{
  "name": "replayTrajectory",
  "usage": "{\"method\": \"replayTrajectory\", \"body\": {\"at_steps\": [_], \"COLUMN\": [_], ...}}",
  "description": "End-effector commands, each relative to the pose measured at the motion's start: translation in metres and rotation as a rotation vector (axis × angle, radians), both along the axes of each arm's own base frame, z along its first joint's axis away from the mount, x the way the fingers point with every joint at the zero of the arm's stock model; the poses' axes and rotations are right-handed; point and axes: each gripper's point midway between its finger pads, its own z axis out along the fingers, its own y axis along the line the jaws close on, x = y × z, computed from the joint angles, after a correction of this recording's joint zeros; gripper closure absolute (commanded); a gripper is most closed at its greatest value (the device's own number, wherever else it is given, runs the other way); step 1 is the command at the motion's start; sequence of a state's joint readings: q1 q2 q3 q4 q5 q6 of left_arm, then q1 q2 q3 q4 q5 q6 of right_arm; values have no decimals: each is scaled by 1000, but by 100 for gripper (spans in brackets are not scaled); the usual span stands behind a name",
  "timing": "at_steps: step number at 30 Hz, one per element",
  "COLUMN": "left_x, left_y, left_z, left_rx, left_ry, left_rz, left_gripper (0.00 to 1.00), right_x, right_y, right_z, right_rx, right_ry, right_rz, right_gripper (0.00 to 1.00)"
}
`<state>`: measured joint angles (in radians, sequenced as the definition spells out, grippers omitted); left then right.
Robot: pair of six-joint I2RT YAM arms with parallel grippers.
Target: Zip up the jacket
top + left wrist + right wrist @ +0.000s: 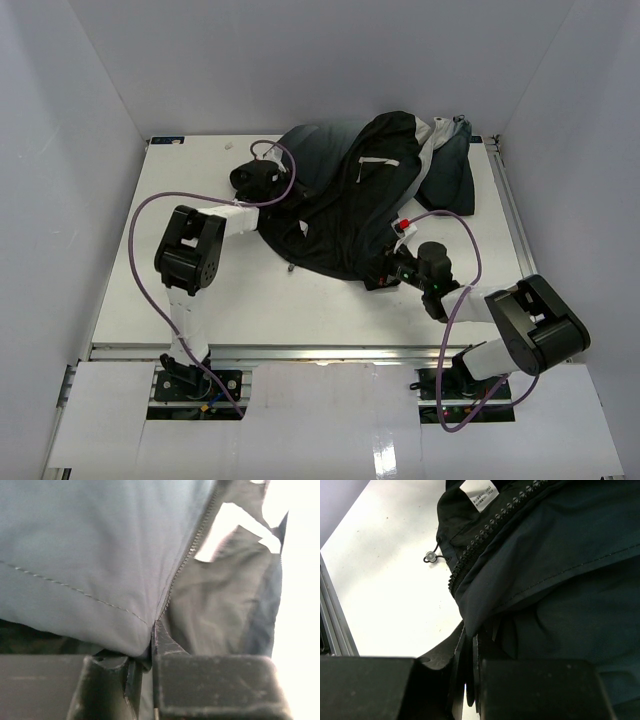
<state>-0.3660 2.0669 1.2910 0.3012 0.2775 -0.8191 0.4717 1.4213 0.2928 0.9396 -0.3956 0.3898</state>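
The jacket (350, 190) lies crumpled at the back middle of the white table (140, 290), dark with a grey inner panel (432, 140) at its right. My left gripper (252, 180) is at the jacket's left edge. In the left wrist view it (150, 641) is shut on a fold of grey fabric (90, 545) right beside a line of zipper teeth (192, 545). My right gripper (388, 268) is at the near hem. Close up it (472, 641) is shut on dark fabric (560, 555) just below the end of the zipper (485, 532).
A white label (480, 491) and a drawcord toggle (430, 556) sit by the hem. Purple cables (140, 250) loop over both arms. A metal rail (512, 215) runs along the table's right side, and white walls enclose it on three sides.
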Motion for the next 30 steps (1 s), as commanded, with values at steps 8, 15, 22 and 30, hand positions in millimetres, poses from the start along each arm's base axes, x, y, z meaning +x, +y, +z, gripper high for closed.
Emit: {"method": "replayTrajectory", "body": {"at_steps": [8, 15, 22, 30], "left_x": [-55, -142, -195, -223], "left_y": [-6, -3, -2, 12], "left_z": [67, 34, 19, 24], "left_rx": [-126, -184, 34, 234], "left_ry": [-86, -26, -40, -17], "left_rz": [-129, -207, -248, -262], "left_gripper": [100, 100, 78, 40], "right_x": [8, 1, -1, -4], "right_y": [4, -1, -9, -15], "right_z": [12, 5, -5, -7], "right_rx": [33, 30, -5, -19], "right_ry": [-5, 21, 35, 25], "right_rz": [-9, -22, -57, -73], "right_gripper": [92, 92, 92, 92]}}
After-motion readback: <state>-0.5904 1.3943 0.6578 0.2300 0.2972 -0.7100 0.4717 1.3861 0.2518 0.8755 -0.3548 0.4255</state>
